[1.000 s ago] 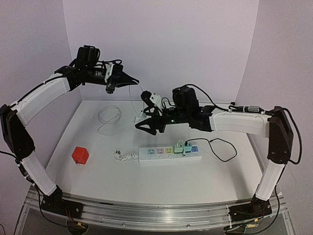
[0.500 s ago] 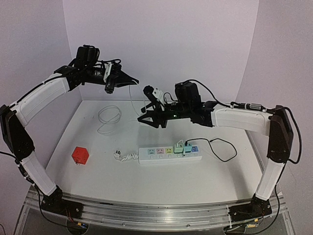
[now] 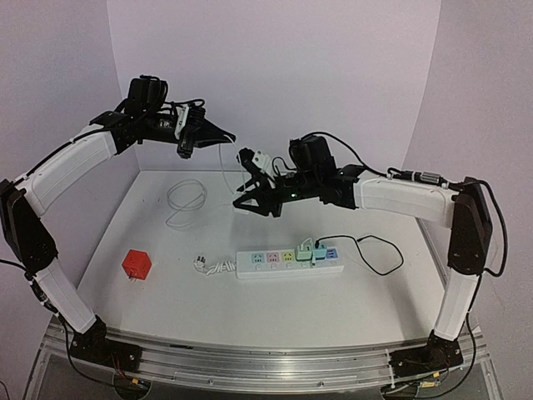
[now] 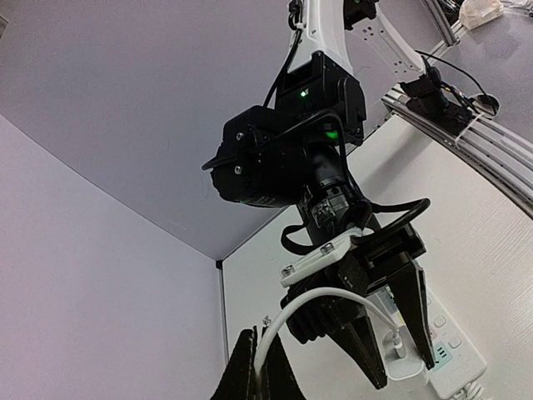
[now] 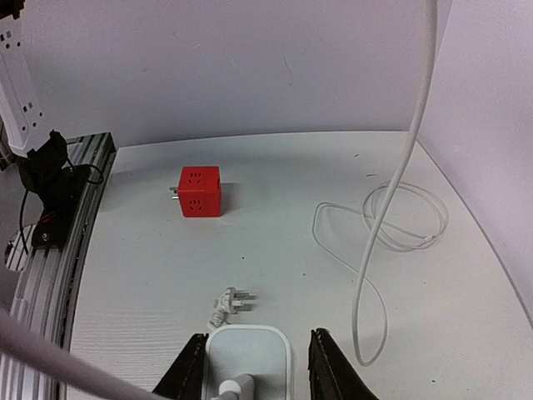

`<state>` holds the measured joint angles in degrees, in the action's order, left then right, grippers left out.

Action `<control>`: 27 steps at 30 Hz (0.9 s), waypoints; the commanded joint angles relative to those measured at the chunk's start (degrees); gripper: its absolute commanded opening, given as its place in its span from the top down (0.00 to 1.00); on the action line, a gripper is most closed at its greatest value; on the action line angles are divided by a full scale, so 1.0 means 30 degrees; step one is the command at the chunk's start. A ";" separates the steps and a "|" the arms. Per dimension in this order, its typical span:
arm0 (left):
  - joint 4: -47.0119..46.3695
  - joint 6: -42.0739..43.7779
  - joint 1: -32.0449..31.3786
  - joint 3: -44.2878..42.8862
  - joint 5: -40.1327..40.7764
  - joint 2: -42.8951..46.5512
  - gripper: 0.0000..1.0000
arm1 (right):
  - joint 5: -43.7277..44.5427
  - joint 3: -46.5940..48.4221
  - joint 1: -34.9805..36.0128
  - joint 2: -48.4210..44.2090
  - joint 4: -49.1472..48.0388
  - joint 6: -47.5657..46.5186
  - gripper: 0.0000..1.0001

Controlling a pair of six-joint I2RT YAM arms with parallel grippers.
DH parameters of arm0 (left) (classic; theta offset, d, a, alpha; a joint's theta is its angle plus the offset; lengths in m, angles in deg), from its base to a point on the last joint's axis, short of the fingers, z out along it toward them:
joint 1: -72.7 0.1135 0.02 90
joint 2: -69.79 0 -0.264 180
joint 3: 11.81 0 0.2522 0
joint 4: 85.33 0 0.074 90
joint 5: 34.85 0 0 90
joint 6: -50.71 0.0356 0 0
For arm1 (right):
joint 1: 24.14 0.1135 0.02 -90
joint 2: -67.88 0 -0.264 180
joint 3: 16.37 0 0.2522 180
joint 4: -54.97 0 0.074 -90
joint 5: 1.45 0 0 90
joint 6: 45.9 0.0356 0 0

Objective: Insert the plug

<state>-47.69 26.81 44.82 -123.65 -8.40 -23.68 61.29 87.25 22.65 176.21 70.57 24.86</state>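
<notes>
"Plug first: where was it?"

"The plug (image 5: pixel 247 358), a white block with rounded corners, sat between the fingers of the right gripper (image 5: pixel 259 336), over the back half of the desk (image 3: pixel 166 308). It was behind the power strip (image 3: pixel 275 262) and apart from it, not in any socket."

"Was the right gripper gripping it?"

"Its fingers stood close on either side, only narrowly parted. One seemed to touch the block and a thin gap showed at the other, so I could not tell whether it was truly clamped."

"And the left gripper?"

"The left gripper (image 4: pixel 256 354) was raised high at the back left, fingers fully closed on the white cable (image 5: pixel 429 25). From there the cable arched over to the plug, and another stretch hung down to a loose coil on the desk."

"Anything else on the desk?"

"A red cube (image 3: pixel 136 265) lay near the left edge, well apart from the power strip. The strip lay across the middle, with two small adapters (image 3: pixel 306 250), pale green and blue, in its right end."
</notes>
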 commanded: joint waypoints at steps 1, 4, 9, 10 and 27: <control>-0.0578 -0.0056 -0.0072 0.0149 -0.0595 0.1083 1.00 | 0.0244 0.0846 0.0028 0.0353 0.0577 -0.0352 0.69; -0.0540 0.0037 -0.0054 0.0204 -0.0486 0.1091 1.00 | 0.0448 0.0623 0.0041 0.0170 0.0638 -0.0381 0.76; -0.0445 0.0153 -0.0061 0.0339 -0.0286 0.1064 1.00 | 0.0944 0.0588 0.0036 -0.0137 0.1274 -0.0483 0.99; -0.0411 0.0154 -0.0064 0.0386 -0.0244 0.1047 1.00 | 0.1062 0.0699 0.0041 -0.0175 0.1601 -0.0537 1.00; -0.0338 -0.3214 0.0013 0.6166 0.0192 0.2093 0.23 | -0.0408 -0.2873 -0.1500 -0.3963 0.4189 -0.0950 1.00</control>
<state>-46.53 22.90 44.89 -108.57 -5.78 -20.18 63.05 80.83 19.92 169.81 83.02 22.49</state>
